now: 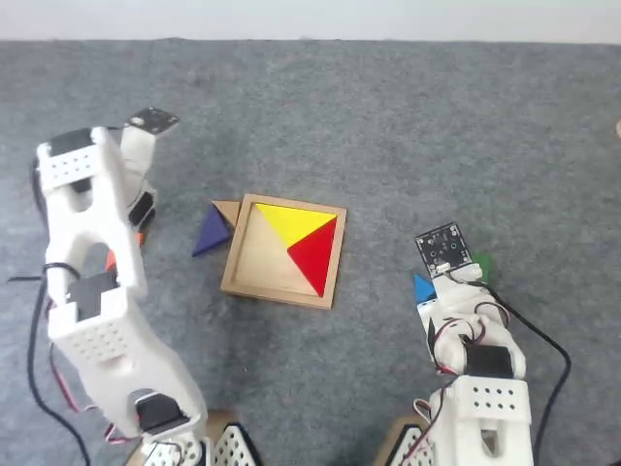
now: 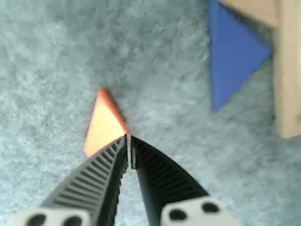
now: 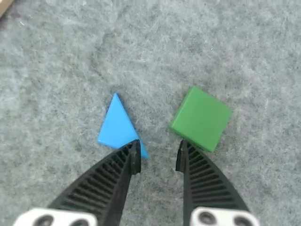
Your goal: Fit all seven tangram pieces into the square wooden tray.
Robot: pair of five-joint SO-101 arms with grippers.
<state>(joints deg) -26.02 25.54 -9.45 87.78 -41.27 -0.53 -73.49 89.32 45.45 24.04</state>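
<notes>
The square wooden tray (image 1: 254, 267) lies mid-table and holds a yellow triangle (image 1: 291, 221) and a red triangle (image 1: 315, 254). A dark blue triangle (image 1: 209, 233) and a tan piece (image 1: 226, 209) lie against its left side. My left gripper (image 2: 128, 141) is shut, its tips at the edge of an orange parallelogram (image 2: 104, 125) flat on the carpet; the dark blue triangle (image 2: 230, 52) is beyond it. My right gripper (image 3: 158, 153) is open, one fingertip over a corner of the light blue triangle (image 3: 117, 127), the other at the green square (image 3: 201, 117).
Grey carpet covers the table. The left arm (image 1: 92, 291) stands tall along the left side and hides most of the orange parallelogram in the high view. The right arm (image 1: 475, 369) is at the front right. The tray's edge (image 2: 287, 70) lies just past the dark blue triangle.
</notes>
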